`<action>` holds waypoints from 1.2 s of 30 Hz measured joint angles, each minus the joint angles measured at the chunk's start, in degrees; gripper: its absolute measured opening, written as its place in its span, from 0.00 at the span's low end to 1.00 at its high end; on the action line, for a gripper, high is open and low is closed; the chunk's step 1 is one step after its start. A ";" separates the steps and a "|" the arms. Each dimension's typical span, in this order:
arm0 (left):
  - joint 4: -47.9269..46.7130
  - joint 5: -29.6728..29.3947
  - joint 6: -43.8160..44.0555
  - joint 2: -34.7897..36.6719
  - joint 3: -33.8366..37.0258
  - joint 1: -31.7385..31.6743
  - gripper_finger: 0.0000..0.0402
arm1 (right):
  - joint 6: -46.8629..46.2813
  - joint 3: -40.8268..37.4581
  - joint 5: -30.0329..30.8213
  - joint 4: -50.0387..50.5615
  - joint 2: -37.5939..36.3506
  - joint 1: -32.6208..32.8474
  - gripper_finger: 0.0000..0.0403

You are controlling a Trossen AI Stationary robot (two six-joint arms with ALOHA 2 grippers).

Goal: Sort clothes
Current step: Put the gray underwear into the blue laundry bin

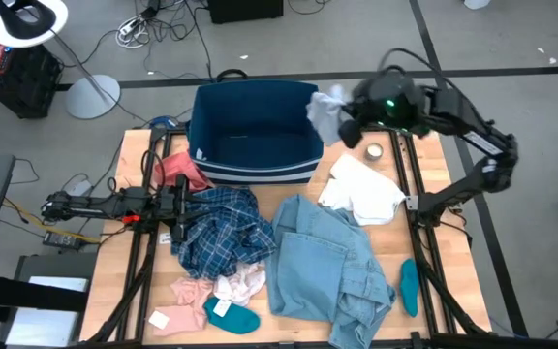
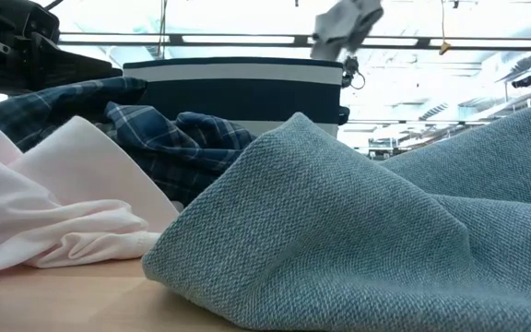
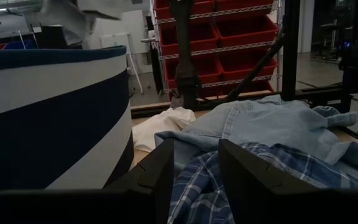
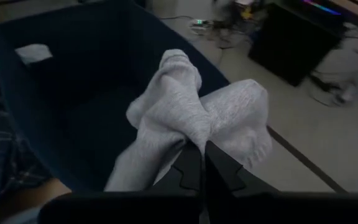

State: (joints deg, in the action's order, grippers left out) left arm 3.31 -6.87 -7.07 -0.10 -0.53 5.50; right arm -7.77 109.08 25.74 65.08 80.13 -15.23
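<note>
Grey ribbed cotton sock [image 4: 191, 115]: soft, light, clenched mid-fold by right gripper [image 4: 197, 163] above blue striped bin's [image 1: 255, 131] right rim.

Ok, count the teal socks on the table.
2. One teal sock lies at the table's front edge on the left arm's side, beside the pink pieces; the other teal sock lies right of the denim shirt. More may be buried.

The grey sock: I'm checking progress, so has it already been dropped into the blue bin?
No, the grey sock hangs pinched in the right gripper above the bin's rim.
</note>
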 joint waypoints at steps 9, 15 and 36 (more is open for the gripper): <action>0.00 0.00 0.00 -0.02 0.02 0.02 0.33 | 5.62 6.66 -10.02 -9.14 13.80 -4.15 0.00; 0.01 0.00 0.01 0.00 0.00 0.01 0.33 | 6.53 7.21 -16.72 -16.16 21.42 -5.86 0.00; 0.01 -0.01 0.01 -0.01 0.01 0.01 0.33 | 0.72 7.21 -23.34 -20.43 44.13 -10.92 0.00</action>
State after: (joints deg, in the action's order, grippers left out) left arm 3.32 -6.89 -7.06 -0.11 -0.52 5.51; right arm -7.05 116.29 2.40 44.65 124.26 -26.15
